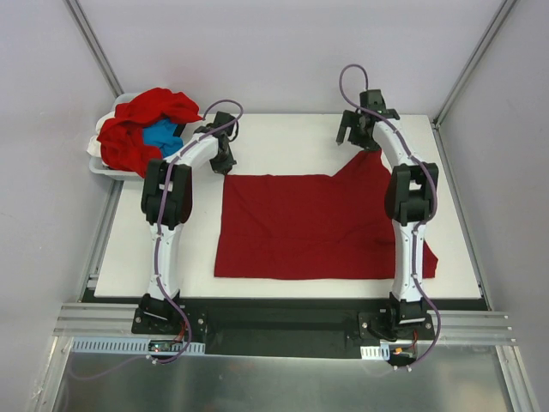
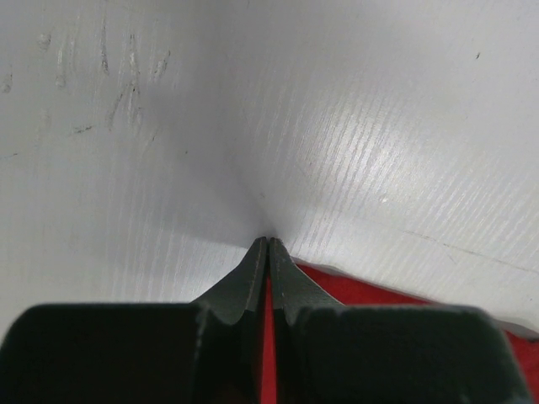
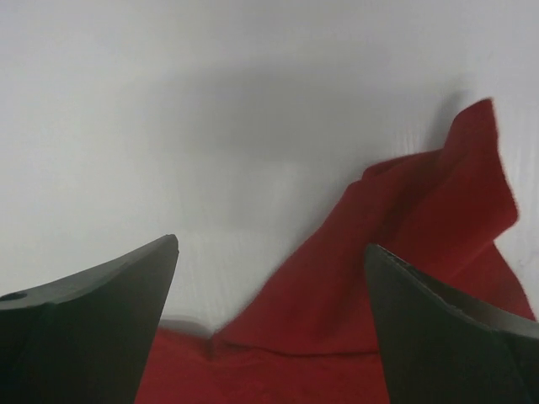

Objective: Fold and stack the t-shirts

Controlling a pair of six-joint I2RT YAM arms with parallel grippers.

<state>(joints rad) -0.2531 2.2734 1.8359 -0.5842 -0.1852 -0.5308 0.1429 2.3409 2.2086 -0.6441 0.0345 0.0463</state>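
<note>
Nearest, a red shirt [image 1: 317,227] lies spread flat on the desk [image 1: 283,137], ready for folding. Beyond, the left tool [image 2: 268,246] is clenched on its far-left corner, seemingly to lift it, while the right tool [image 3: 269,244] hangs released over the sleeve [image 3: 438,194]. Farthest left waits the pile [image 1: 137,120].

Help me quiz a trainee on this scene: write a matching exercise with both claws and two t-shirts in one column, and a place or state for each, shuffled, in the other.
Column one
1. left claw
2. right claw
3. blue t-shirt
4. spread red t-shirt

Column two
A. laid out on the table
B. open
C. in the white bin, among crumpled red shirts
D. shut on red cloth

Pairs: 1-D, 2-B, 3-C, 4-A
</note>
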